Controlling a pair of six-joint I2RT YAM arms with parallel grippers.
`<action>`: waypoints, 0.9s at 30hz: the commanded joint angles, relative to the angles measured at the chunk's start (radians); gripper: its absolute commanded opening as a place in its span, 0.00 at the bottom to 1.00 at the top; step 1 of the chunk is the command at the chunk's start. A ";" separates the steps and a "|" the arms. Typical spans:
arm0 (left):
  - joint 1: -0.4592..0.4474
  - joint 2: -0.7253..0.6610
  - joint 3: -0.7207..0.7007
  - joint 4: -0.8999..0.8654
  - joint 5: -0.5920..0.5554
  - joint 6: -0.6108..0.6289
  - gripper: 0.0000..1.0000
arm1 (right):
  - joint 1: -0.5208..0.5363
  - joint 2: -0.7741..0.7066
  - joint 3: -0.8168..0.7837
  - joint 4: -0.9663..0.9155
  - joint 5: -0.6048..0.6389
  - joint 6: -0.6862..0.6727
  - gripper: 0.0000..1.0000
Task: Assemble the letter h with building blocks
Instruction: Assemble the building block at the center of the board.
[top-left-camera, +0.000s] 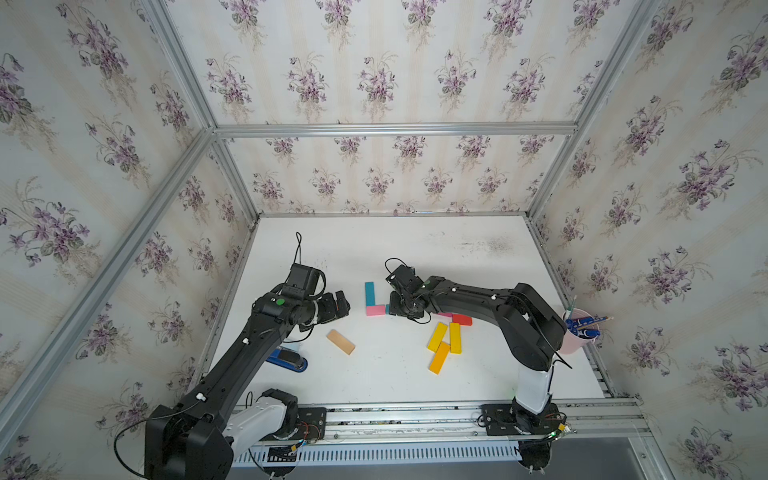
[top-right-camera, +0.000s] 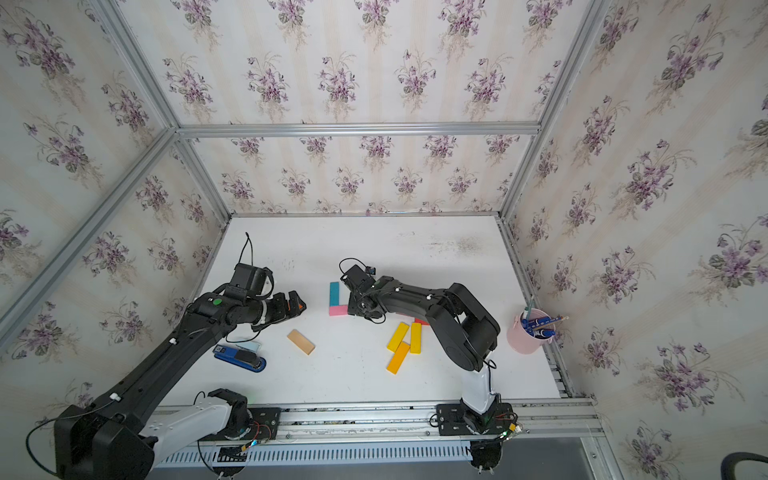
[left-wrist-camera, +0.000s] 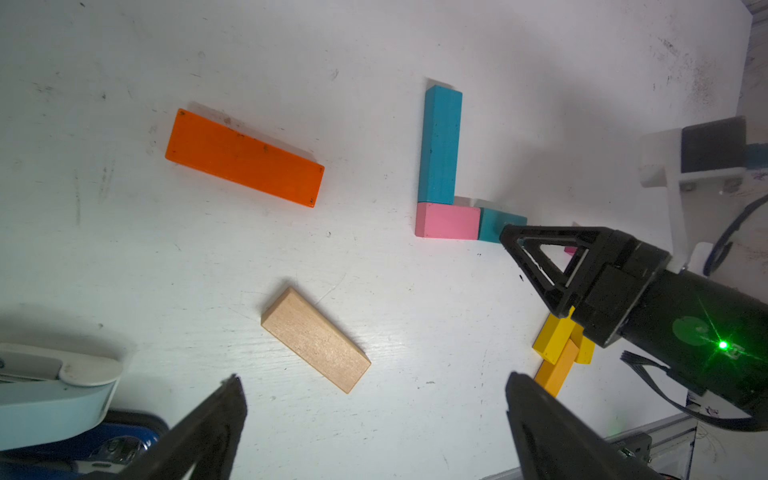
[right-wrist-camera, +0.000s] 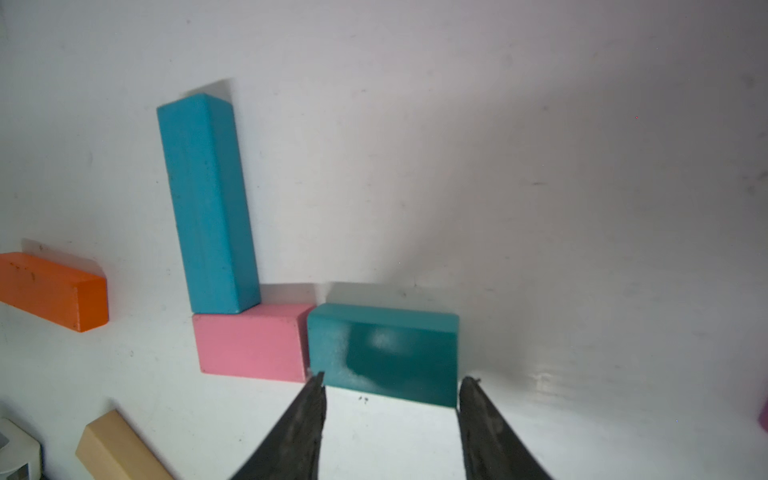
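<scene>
Wallpaper (top-left-camera: 374, 62) of violet sprigs and an aluminium frame (top-left-camera: 395, 129) enclose the scuffed white table (top-left-camera: 415, 249). Mid-table lies the long teal block (right-wrist-camera: 208, 203), the pink block (right-wrist-camera: 251, 347) touching its 6 o'clock end, the short teal block (right-wrist-camera: 386, 349) at pink's 3 o'clock. Half-spread, the right gripper (right-wrist-camera: 392, 379) straddles that short block; grip unclear. Wide gapes the left gripper (left-wrist-camera: 374, 377). Only the left wrist view shows the orange block (left-wrist-camera: 244, 158) whole.

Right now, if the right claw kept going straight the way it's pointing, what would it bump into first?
The short teal block. It sits right ahead of the right claw, beside the pink block. I can't tell whether the tips already touch it.
</scene>
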 joint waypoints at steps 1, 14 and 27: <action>0.001 -0.002 0.000 0.021 0.005 0.008 1.00 | -0.023 0.004 0.012 -0.017 0.018 -0.015 0.55; 0.000 -0.001 -0.014 0.028 0.004 0.010 1.00 | -0.033 0.037 0.032 -0.007 -0.009 -0.025 0.55; 0.000 -0.002 -0.024 0.033 0.003 0.008 1.00 | -0.031 0.046 0.046 0.004 -0.024 -0.035 0.55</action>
